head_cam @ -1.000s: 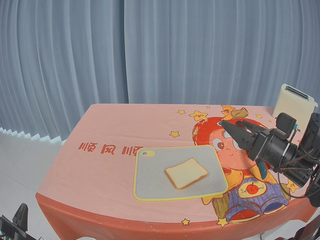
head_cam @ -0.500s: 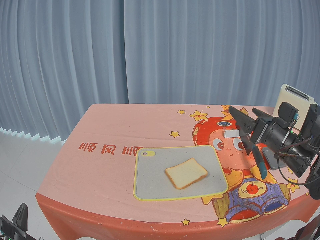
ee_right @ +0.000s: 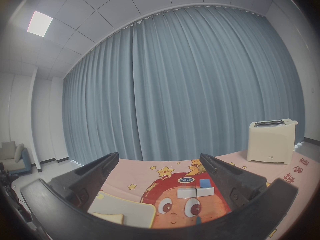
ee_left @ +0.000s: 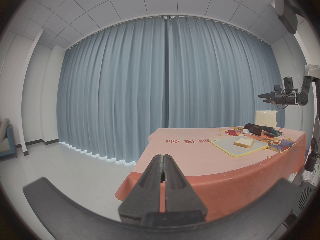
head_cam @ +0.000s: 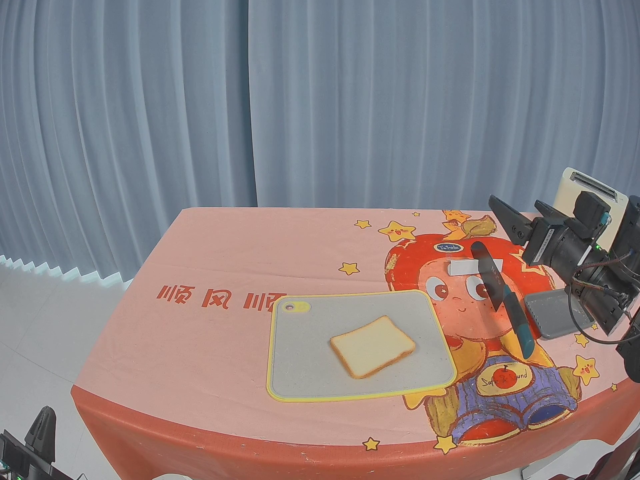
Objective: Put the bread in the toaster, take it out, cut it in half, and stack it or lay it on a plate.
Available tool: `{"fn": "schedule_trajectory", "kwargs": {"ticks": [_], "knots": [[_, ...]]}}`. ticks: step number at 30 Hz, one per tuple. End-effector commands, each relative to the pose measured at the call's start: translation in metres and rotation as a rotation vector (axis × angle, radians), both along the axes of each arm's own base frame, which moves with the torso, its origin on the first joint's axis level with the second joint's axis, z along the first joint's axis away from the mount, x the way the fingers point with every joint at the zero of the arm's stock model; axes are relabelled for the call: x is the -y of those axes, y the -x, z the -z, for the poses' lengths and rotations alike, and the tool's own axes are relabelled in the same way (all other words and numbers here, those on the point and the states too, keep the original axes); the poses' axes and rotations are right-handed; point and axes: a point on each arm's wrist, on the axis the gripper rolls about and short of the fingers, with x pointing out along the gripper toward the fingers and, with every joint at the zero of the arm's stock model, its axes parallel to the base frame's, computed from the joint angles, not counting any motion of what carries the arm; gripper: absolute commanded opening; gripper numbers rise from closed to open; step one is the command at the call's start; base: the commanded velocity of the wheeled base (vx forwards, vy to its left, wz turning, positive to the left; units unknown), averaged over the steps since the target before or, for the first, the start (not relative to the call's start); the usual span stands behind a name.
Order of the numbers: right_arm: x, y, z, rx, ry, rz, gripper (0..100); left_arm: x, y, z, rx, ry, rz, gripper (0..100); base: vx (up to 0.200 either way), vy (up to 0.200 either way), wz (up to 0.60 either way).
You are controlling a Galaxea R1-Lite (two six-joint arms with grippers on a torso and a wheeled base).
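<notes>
On the grey cutting board (head_cam: pixel 307 361) near the front of the tabletop (head_cam: pixel 220 255), we are seeing the slice of bread (head_cam: pixel 372 347) lying flat, whole and uncut, turned a little askew to the board's yellow edge. To the robot's right of the board, a knife (head_cam: pixel 501 295) is lying on the pink cartoon cloth. Its dark blade is pointing toward the far side and its teal handle toward the near edge, and it is not touching the board. Just beside the handle we are noticing a flat grey block (head_cam: pixel 552 313), possibly a knife sheath or rest, though we cannot tell which from here. A small white strip (head_cam: pixel 465 267) is lying just beside the blade. The cream toaster (head_cam: pixel 579 198) is standing upright at the far right corner of the tabletop, well apart from the bread, with its slot opening facing up. The right gripper (head_cam: pixel 517 205) is hovering above the tabletop between the knife and the toaster, its fingers (ee_right: pixel 230 180) spread wide and holding nothing. The left gripper (ee_left: pixel 163 158) is hanging low off the near left corner of the tabletop, well apart from everything on it, its fingers pressed together with nothing between them.
</notes>
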Motion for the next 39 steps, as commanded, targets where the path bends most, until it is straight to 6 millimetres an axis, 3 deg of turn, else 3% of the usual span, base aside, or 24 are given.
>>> {"fn": "schedule_trajectory", "kwargs": {"ticks": [1, 9, 15, 39], "knots": [[0.006, -0.002, 0.002, -0.006, 0.008, 0.025, 100, 0.0, -0.001, 0.005, -0.018, 0.001, -0.001, 0, 0.0, 0.0, 0.0], [0.017, -0.006, 0.013, -0.045, 0.041, 0.069, 100, 0.0, -0.001, 0.005, -0.018, 0.001, -0.001, 0, 0.0, 0.0, 0.0], [0.014, -0.009, 0.032, -0.117, 0.074, 0.065, 100, 0.0, -0.001, 0.005, -0.018, 0.001, -0.001, 0, 0.0, 0.0, 0.0], [0.013, -0.016, 0.06, -0.218, 0.137, 0.09, 100, 0.0, -0.001, 0.005, -0.018, 0.001, -0.001, 0, 0.0, 0.0, 0.0]]}}
